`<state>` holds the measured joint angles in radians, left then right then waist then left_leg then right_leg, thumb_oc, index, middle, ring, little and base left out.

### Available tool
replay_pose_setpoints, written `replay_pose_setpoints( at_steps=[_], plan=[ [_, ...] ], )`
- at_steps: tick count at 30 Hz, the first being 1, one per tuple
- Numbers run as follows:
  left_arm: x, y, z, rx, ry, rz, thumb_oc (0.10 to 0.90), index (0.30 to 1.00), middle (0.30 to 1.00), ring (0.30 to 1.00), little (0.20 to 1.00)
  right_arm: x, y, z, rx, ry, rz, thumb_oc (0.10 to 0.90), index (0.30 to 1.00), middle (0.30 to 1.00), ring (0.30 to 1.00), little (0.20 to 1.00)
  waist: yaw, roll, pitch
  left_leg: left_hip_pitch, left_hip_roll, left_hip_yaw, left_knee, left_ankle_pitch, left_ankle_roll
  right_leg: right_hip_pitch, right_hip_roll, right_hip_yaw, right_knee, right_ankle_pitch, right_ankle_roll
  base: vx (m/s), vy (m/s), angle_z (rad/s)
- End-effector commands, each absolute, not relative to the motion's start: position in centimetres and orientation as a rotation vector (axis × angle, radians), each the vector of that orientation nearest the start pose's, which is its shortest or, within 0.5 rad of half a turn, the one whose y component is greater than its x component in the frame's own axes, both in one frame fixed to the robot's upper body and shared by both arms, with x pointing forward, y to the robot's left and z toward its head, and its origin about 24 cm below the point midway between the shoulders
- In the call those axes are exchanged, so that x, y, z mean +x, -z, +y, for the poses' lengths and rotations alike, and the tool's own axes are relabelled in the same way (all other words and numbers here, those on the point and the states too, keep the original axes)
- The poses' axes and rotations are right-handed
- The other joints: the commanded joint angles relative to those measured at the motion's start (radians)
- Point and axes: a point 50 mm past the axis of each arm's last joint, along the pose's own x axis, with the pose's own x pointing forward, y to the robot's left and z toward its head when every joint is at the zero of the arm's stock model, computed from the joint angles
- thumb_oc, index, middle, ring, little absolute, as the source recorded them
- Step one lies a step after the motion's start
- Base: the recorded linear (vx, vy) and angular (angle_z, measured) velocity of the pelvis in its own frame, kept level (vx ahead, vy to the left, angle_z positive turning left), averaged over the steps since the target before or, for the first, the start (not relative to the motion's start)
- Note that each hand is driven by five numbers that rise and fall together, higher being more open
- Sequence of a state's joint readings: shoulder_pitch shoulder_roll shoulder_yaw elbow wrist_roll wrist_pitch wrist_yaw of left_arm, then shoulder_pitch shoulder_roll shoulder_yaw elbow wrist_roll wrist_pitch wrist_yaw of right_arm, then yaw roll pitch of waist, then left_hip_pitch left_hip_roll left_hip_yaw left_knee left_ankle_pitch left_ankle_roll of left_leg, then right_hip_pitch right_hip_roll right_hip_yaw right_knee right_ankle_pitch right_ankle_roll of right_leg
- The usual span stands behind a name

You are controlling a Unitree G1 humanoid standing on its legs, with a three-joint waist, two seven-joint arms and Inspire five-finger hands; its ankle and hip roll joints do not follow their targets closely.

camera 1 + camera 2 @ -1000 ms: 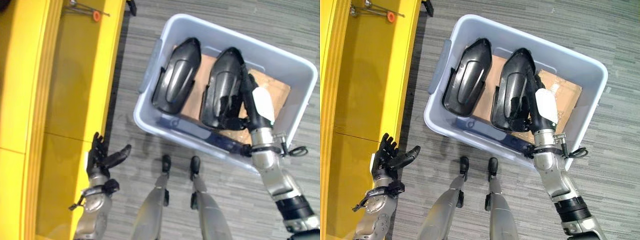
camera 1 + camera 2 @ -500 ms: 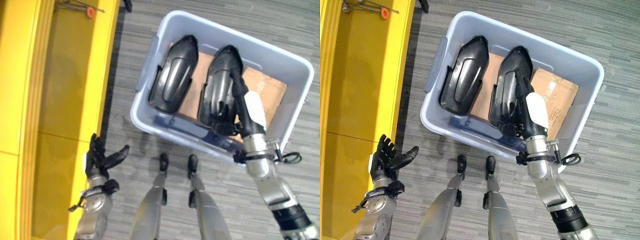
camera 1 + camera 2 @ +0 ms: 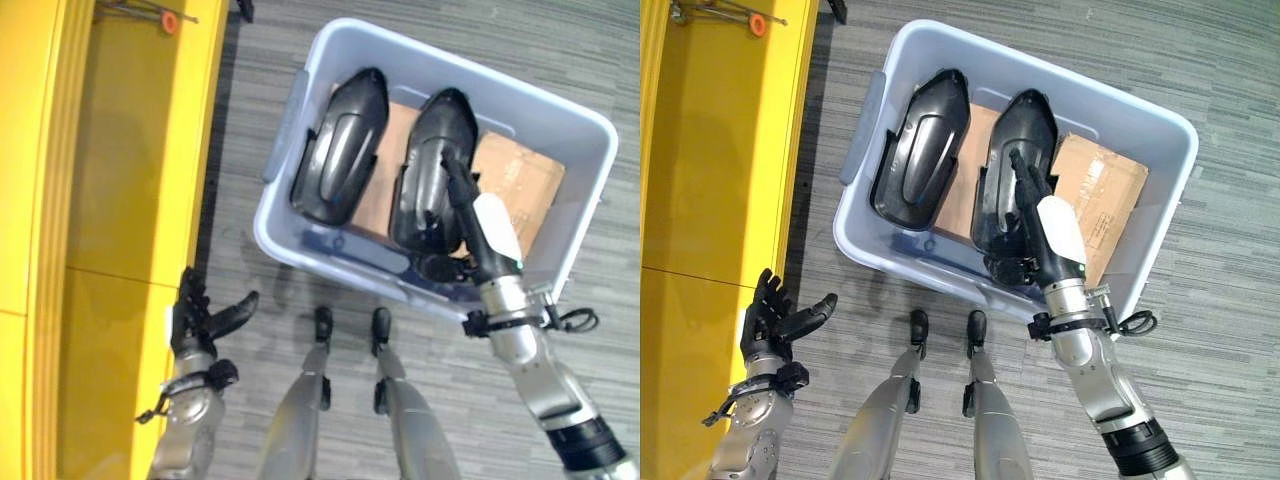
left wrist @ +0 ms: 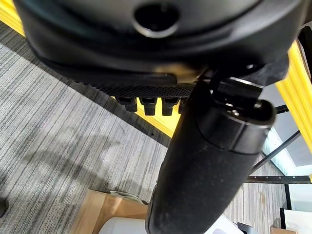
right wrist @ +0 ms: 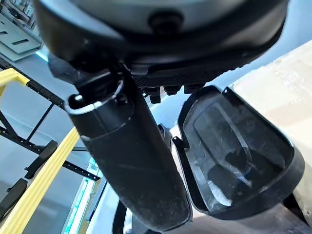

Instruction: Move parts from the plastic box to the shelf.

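The right hand (image 3: pixel 1045 235), fingers straight, lies on the right black shell part (image 3: pixel 1008 160) in the plastic box (image 3: pixel 1160 130), at an angle to its long axis.

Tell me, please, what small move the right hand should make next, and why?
Probably close its fingers around the right black part. The right hand lies on that part inside the plastic box, fingers straight, nothing gripped. The left hand waits open beside the yellow shelf.

Two black moulded parts (image 3: pixel 340 150) are crowding the plastic box (image 3: pixel 560 110), lying side by side on cardboard (image 3: pixel 515 180). Open floor (image 3: pixel 240 270) is separating box and yellow shelf (image 3: pixel 130 170).
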<state>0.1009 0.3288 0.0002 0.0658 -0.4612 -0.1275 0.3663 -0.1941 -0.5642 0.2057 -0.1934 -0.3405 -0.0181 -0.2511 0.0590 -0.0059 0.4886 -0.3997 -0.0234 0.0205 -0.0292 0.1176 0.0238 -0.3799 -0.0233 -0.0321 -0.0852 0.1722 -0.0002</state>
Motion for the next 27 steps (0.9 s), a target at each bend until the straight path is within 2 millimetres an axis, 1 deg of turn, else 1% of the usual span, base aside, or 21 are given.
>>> replay_pose_setpoints(
  at_steps=[1, 5, 7, 8, 12, 13, 19, 23, 24, 27],
  plan=[
    [21.0, -4.0, 26.2, -0.039, -0.498, -0.023, 0.9, 1.0, 1.0, 1.0, 1.0, 26.8, -16.5, -17.0, -0.831, 0.014, -0.644, 0.9, 1.0, 1.0, 1.0, 1.0, 0.005, -0.013, -0.083, 0.013, 0.049, 0.005, 0.031, -0.04, -0.023, 0.006, -0.124, 0.049, 0.145, -0.125, 0.111, 0.0, 0.0, 0.0],
    [21.0, -3.9, 26.2, -0.039, -0.503, -0.018, 0.9, 1.0, 1.0, 1.0, 1.0, 27.1, -15.6, -17.2, -0.847, 0.017, -0.595, 0.9, 1.0, 1.0, 1.0, 1.0, 0.006, -0.012, -0.082, 0.012, 0.048, 0.002, 0.031, -0.041, -0.023, 0.006, -0.124, 0.048, 0.145, -0.126, 0.111, 0.0, 0.0, 0.0],
    [21.0, -3.9, 26.2, -0.038, -0.503, -0.019, 0.9, 1.0, 1.0, 1.0, 1.0, 27.2, -15.4, -17.4, -0.878, 0.025, -0.59, 0.9, 1.0, 1.0, 1.0, 1.0, 0.006, -0.012, -0.081, 0.012, 0.048, 0.002, 0.032, -0.041, -0.023, 0.006, -0.125, 0.048, 0.146, -0.128, 0.111, 0.0, 0.0, 0.0],
    [21.0, -4.0, 26.2, -0.035, -0.503, -0.026, 0.9, 1.0, 1.0, 1.0, 1.0, 27.2, -15.5, -17.6, -0.922, 0.041, -0.596, 0.9, 1.0, 1.0, 1.0, 1.0, 0.007, -0.011, -0.08, 0.011, 0.048, 0.001, 0.033, -0.043, -0.022, 0.006, -0.125, 0.047, 0.148, -0.129, 0.112, 0.0, 0.0, 0.0],
    [21.1, -4.0, 26.1, -0.03, -0.499, -0.024, 0.9, 1.0, 1.0, 1.0, 1.0, 27.6, -14.7, -17.7, -0.948, 0.041, -0.554, 0.9, 1.0, 1.0, 1.0, 1.0, 0.008, -0.008, -0.079, 0.011, 0.047, 0.0, 0.031, -0.042, -0.022, 0.004, -0.125, 0.047, 0.15, -0.131, 0.111, 0.0, 0.0, 0.0],
    [21.2, -4.0, 26.1, -0.034, -0.499, -0.025, 0.9, 1.0, 1.0, 1.0, 1.0, 27.9, -14.1, -17.9, -0.967, 0.049, -0.526, 0.9, 1.0, 1.0, 1.0, 1.0, 0.009, -0.005, -0.077, 0.01, 0.046, -0.002, 0.032, -0.042, -0.022, 0.002, -0.126, 0.046, 0.151, -0.131, 0.111, 0.0, 0.0, 0.0],
    [21.3, -4.0, 26.1, -0.029, -0.499, -0.026, 0.9, 1.0, 1.0, 1.0, 1.0, 28.3, -13.4, -18.4, -1.046, 0.068, -0.492, 0.9, 1.0, 1.0, 1.0, 1.0, 0.011, 0.002, -0.07, 0.006, 0.045, -0.002, 0.035, -0.044, -0.023, -0.002, -0.127, 0.044, 0.155, -0.134, 0.111, 0.0, 0.0, 0.0],
    [21.3, -4.0, 26.1, -0.026, -0.501, -0.029, 0.9, 1.0, 1.0, 1.0, 1.0, 28.7, -12.1, -18.8, -1.073, 0.073, -0.431, 0.9, 1.0, 1.0, 1.0, 1.0, 0.013, 0.008, -0.065, 0.0, 0.043, -0.004, 0.041, -0.045, -0.022, -0.007, -0.128, 0.044, 0.16, -0.134, 0.111, 0.0, 0.0, 0.0],
    [21.4, -4.0, 26.0, -0.025, -0.498, -0.03, 0.9, 1.0, 1.0, 1.0, 1.0, 29.0, -11.5, -19.0, -1.122, 0.075, -0.407, 0.9, 1.0, 1.0, 1.0, 1.0, 0.016, 0.011, -0.062, -0.004, 0.042, -0.005, 0.044, -0.046, -0.022, -0.009, -0.128, 0.044, 0.162, -0.134, 0.112, 0.0, 0.0, 0.0],
    [21.4, -3.9, 25.9, -0.023, -0.493, -0.028, 0.9, 1.0, 1.0, 1.0, 1.0, 29.3, -10.9, -19.0, -1.151, 0.071, -0.386, 0.9, 1.0, 1.0, 1.0, 1.0, 0.017, 0.017, -0.06, -0.009, 0.041, -0.005, 0.048, -0.047, -0.022, -0.011, -0.128, 0.042, 0.165, -0.136, 0.112, 0.0, 0.0, 0.0]
  ],
)
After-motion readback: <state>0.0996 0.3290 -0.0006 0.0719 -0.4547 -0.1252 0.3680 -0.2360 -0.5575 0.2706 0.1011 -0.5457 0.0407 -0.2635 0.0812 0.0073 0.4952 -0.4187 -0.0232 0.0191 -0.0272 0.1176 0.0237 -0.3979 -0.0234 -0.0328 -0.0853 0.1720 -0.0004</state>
